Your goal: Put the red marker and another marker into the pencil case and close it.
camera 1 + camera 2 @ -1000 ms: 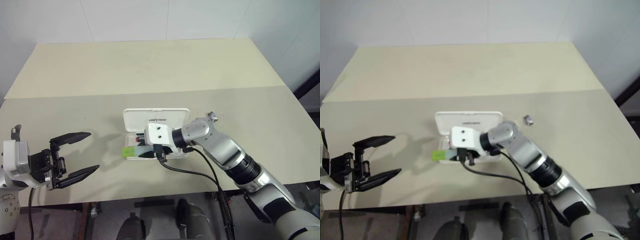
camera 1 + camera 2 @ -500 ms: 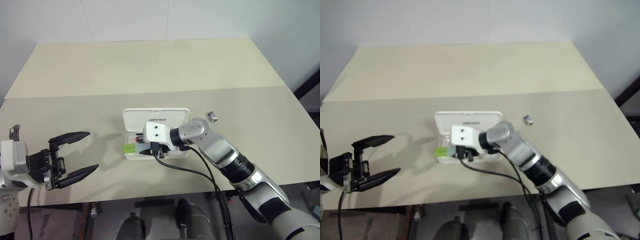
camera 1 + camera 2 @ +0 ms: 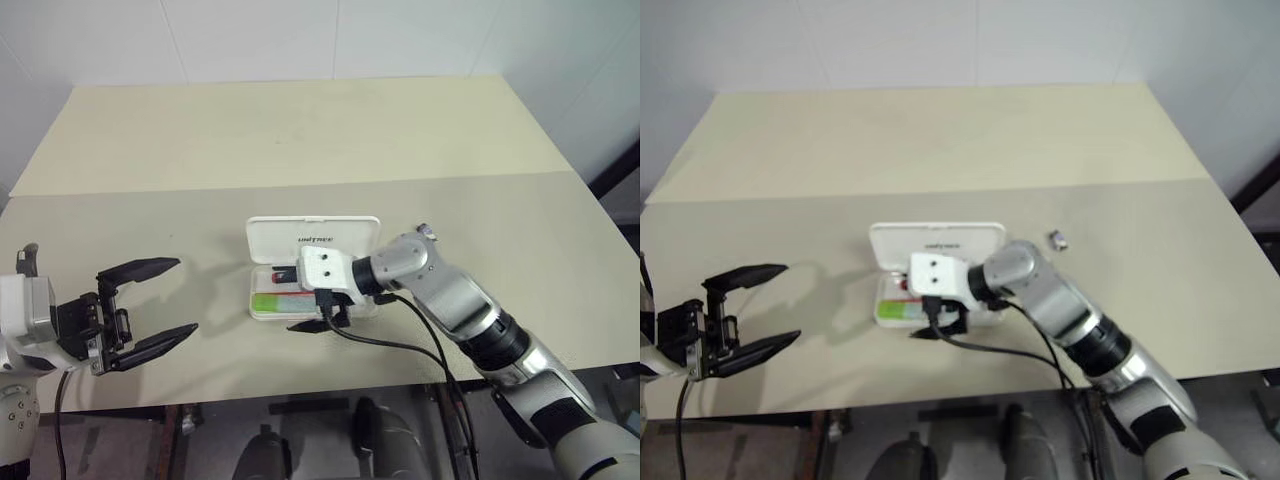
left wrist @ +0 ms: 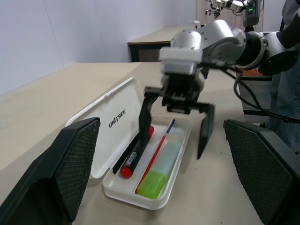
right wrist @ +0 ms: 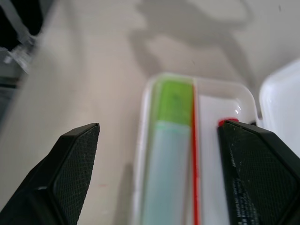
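Observation:
The white pencil case (image 3: pixel 313 241) lies open mid-table, its lid leaning back. In its tray lie the red marker (image 4: pixel 133 159), on the lid side, and the other marker, a green-capped highlighter (image 4: pixel 161 171), on the near side, with a thin red pen between them. My right gripper (image 3: pixel 300 310) hovers open just above the tray's near edge, holding nothing, one finger over the tray and one in front of it. My left gripper (image 3: pixel 186 296) stands open and empty well to the left of the case, pointing at it.
A small grey metal piece (image 3: pixel 424 232) lies on the beige table (image 3: pixel 300 130) just right of the case. A black cable trails from my right wrist over the table's front edge.
My right gripper has opened and let go of the green highlighter, which now lies flat in the tray instead of sticking out over its left end. The gripper pulled back slightly. The left arm stayed still.

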